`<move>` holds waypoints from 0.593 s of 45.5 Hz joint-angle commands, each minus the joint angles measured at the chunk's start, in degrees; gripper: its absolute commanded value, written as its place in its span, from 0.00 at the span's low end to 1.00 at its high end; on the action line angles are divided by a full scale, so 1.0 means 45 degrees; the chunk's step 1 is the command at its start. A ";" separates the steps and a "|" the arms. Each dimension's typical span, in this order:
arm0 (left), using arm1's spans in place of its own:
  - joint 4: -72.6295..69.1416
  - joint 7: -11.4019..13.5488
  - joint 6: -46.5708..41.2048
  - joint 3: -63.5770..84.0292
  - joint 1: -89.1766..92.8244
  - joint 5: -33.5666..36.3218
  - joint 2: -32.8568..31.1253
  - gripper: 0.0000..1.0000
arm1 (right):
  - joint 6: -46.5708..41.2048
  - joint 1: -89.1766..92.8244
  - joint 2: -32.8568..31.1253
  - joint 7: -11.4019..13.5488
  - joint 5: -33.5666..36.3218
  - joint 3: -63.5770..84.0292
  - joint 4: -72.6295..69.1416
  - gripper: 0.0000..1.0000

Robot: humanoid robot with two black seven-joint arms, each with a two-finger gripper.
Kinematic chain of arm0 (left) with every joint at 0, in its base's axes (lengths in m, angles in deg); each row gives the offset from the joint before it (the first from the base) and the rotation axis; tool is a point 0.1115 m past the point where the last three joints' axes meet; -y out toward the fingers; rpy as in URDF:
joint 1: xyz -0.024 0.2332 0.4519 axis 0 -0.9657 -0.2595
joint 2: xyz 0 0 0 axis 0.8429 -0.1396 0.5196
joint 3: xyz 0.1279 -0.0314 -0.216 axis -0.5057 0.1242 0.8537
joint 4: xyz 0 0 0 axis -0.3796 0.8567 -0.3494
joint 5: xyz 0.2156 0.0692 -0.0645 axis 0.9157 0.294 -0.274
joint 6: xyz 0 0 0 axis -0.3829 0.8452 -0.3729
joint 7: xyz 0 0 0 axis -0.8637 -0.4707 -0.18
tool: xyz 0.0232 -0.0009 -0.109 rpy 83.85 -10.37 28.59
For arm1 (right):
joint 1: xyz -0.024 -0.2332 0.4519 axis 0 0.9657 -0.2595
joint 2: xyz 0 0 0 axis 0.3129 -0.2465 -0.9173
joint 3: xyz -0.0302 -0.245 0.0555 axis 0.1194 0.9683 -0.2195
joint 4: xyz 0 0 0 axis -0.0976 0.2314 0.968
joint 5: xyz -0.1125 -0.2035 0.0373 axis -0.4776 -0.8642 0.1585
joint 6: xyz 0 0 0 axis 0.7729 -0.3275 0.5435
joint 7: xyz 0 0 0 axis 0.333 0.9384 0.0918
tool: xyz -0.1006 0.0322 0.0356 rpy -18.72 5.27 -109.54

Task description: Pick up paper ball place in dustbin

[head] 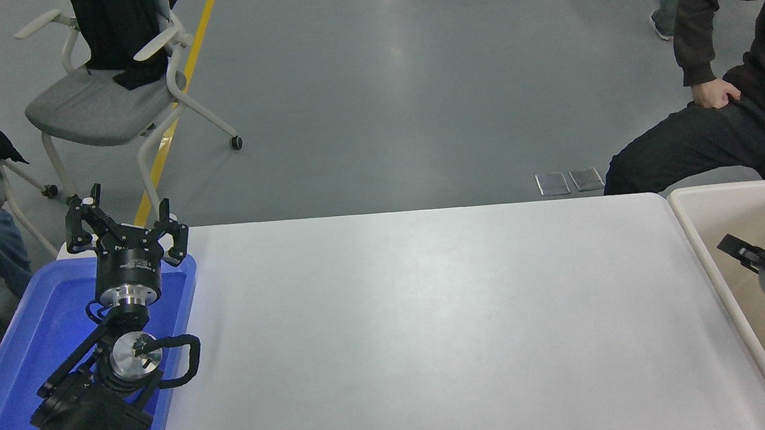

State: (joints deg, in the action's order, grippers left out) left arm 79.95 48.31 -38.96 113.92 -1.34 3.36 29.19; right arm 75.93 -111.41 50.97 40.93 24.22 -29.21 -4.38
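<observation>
Paper ball: the tan, crumpled wad does not show anywhere in the head view, so its place relative to the black right gripper (pixel 746 256) cannot be told; it may lie behind or under that gripper's body inside the bin.

The right gripper comes in from the right edge and hangs inside the mouth of the large rectangular cream-beige plastic dustbin (pixel 740 188), beyond its near-left wall and below its far rim. The bin has a thick rounded rim and smooth, matte walls. A bright metal ring shines on the wrist just behind the black gripper, and a slim black part points up and to the left from it. Whether this gripper is apart or together cannot be told, as much of it is cut off by the picture's edge.

To the left of the right gripper, just beside the bin's wall, spreads the smooth white table (pixel 433 321) with rounded corners and a faint sheen.

Well apart, at the table's other end, the black left gripper (pixel 126 227) is parked with its prongs spread wide and nothing between them. It sits above the far end of the shallow bright blue plastic tray (pixel 21 357), glossy and with low walls, and its jointed arm lies along the tray.

Beyond the right gripper, past the bin's far rim, a person in dark clothes (pixel 744 72) sits with a hand (pixel 711 93) resting on a thigh.
</observation>
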 commanded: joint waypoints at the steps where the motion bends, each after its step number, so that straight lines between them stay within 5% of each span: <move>1: 0.0001 -0.0002 0.0000 0.0000 -0.0002 -0.0001 0.0000 0.99 | -0.0140 0.0664 -0.0100 -0.0001 0.1713 -0.6197 -0.2873 1.00; 14: 0.0001 0.0017 0.0000 0.0000 -0.0002 -0.0001 0.0000 0.99 | -0.0393 0.0664 0.1618 -0.0021 0.9173 -0.7586 -0.4575 1.00; 27: 0.0001 0.0017 0.0000 0.0000 -0.0002 -0.0001 0.0000 0.99 | -0.2344 0.0839 0.4313 -0.0217 1.1930 -0.8973 -0.2955 1.00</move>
State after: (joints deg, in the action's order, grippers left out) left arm 79.95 48.37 -38.96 113.92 -1.34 3.36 29.20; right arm 72.21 -108.54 62.39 40.30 65.37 -63.49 -21.09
